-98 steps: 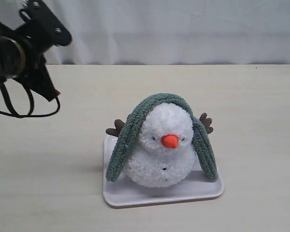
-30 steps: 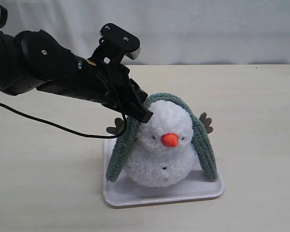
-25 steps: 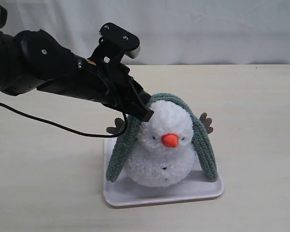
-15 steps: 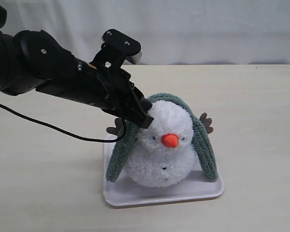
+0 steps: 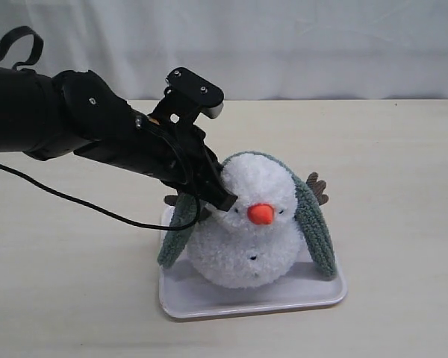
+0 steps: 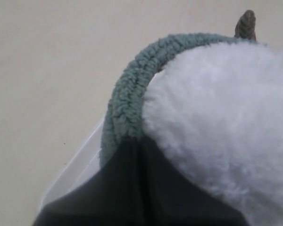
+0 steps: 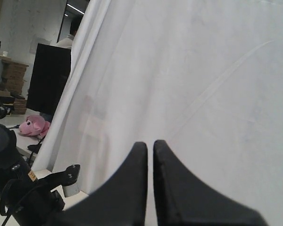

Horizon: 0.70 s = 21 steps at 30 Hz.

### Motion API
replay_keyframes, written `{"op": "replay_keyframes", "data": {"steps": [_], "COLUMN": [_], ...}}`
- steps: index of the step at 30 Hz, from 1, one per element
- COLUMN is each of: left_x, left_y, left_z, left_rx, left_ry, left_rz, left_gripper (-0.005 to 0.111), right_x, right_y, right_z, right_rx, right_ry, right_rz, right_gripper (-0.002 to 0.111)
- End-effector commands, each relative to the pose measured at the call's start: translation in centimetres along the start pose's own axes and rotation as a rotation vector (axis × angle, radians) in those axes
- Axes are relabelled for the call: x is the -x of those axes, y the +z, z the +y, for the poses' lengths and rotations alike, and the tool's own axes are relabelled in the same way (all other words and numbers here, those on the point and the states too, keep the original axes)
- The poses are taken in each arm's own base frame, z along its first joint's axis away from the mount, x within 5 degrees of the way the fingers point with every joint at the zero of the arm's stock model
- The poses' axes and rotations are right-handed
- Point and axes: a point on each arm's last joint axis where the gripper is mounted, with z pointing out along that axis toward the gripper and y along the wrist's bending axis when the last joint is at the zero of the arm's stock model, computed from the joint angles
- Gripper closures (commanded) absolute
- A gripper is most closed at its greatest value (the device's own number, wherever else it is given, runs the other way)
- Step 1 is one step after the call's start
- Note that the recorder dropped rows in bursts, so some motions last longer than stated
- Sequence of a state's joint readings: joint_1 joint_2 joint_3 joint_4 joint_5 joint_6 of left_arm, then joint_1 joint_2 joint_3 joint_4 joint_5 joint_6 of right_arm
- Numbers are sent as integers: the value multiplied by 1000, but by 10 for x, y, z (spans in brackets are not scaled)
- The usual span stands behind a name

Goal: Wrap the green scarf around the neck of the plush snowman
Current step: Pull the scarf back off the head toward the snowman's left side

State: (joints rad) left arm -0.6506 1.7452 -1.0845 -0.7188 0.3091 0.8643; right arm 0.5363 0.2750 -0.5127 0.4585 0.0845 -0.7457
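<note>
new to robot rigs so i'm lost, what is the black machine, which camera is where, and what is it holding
It is a two-armed robot; each arm ends in a gripper. The wide picture is from a camera off the arms, the other two from wrist cameras. On the table sits a white tray bearing a plush snowman, a green scarf draped over its head. The left gripper looks shut on the scarf. The right gripper, shut and empty, faces a white curtain.

Fluffy plush snowman (image 5: 243, 253), fuzzy ribbed knit scarf (image 5: 314, 231), smooth glossy white tray (image 5: 209, 303)
</note>
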Motion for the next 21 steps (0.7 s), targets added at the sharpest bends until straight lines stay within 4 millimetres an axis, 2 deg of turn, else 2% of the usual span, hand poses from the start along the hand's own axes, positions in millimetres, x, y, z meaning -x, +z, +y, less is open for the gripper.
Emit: {"op": "replay_keyframes", "data": {"steps": [1,8,15,21], "left_x": [0,-9,-21,-20], "left_y": [1,4,22,22], "left_z": [1,-6,-5,-3], "left_rx": [12,-72,-88,-68], "left_ry": [-14,-7,-21,-17], "left_rz": [-10,74,135,117], "left_gripper": [107,107,107,107], "right_x": [0,0,0,0], "right_y": [-1,-1,-1,-1], "right_z": [0,0,0,0], "right_rx": [-5,-4,-2,-4], "right_ry": [-16,-16,-16,-16], "right_rz": [-6,-5,-3,-5], "right_gripper": [104,104,104,104]}}
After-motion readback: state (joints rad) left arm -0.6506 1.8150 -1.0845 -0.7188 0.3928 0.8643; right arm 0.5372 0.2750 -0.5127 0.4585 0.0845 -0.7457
